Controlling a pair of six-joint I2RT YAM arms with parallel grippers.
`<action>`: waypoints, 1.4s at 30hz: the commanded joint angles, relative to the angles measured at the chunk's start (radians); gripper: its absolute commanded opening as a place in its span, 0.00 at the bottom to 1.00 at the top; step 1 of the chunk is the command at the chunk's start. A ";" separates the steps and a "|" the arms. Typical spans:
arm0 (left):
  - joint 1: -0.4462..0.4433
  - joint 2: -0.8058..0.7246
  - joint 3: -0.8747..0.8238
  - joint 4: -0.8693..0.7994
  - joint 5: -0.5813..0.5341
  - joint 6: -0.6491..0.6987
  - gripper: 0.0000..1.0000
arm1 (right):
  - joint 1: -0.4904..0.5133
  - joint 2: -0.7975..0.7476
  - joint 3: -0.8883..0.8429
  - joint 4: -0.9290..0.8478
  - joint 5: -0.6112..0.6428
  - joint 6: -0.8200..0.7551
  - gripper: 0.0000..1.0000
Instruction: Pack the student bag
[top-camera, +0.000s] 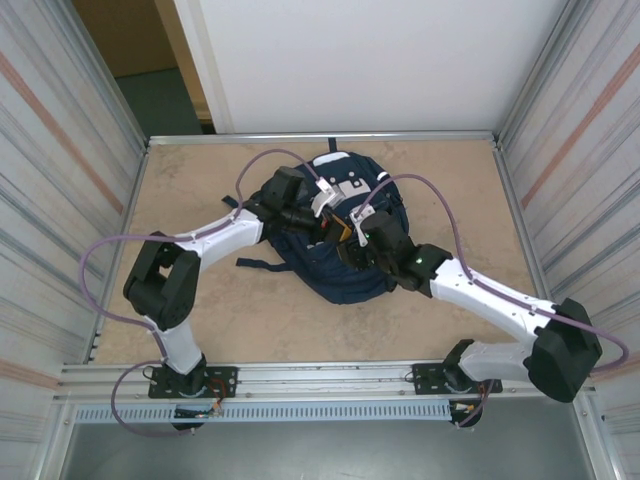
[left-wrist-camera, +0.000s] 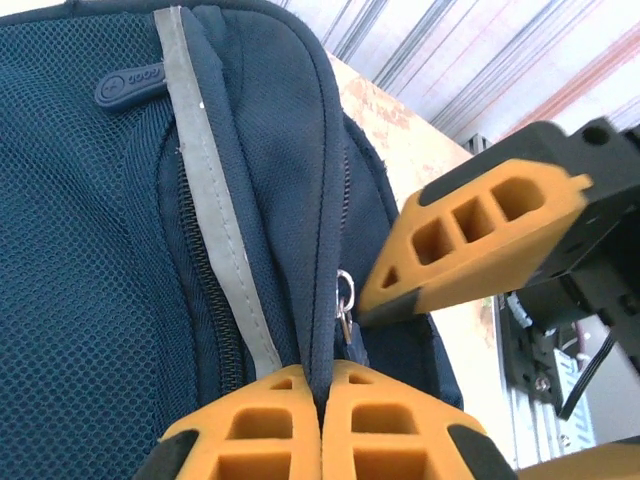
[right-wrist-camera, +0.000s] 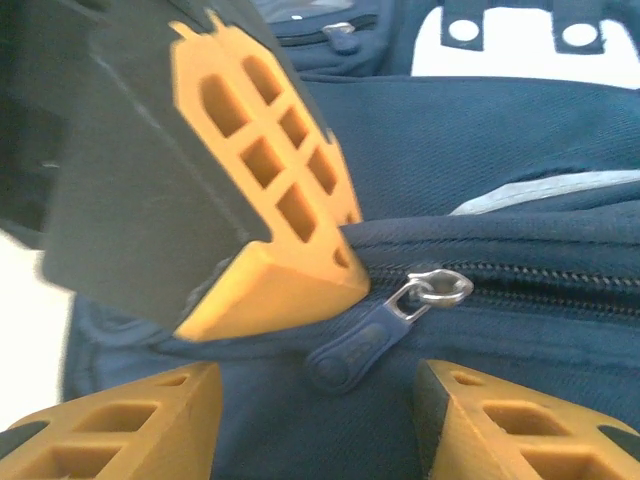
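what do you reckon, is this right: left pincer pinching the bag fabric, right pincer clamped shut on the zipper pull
Not quite. The right pincer is open, its fingers either side of the zipper pull, in the right wrist view. The left pincer does pinch fabric of the student bag.

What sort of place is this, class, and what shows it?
Probably a robot test cell: a table boxed in by corrugated metal walls, a left arm and right arm bolted to a rail at its near edge, one backpack lying on it.
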 joint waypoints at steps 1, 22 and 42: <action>0.008 0.005 0.082 0.045 0.121 -0.150 0.00 | -0.001 0.051 0.029 0.019 0.115 -0.108 0.53; 0.027 0.018 0.122 -0.165 0.097 0.056 0.00 | -0.357 -0.029 -0.012 -0.087 -0.433 -0.001 0.00; 0.089 -0.116 0.012 -0.430 -0.250 1.068 0.00 | -0.776 0.066 0.037 -0.216 -0.820 0.000 0.00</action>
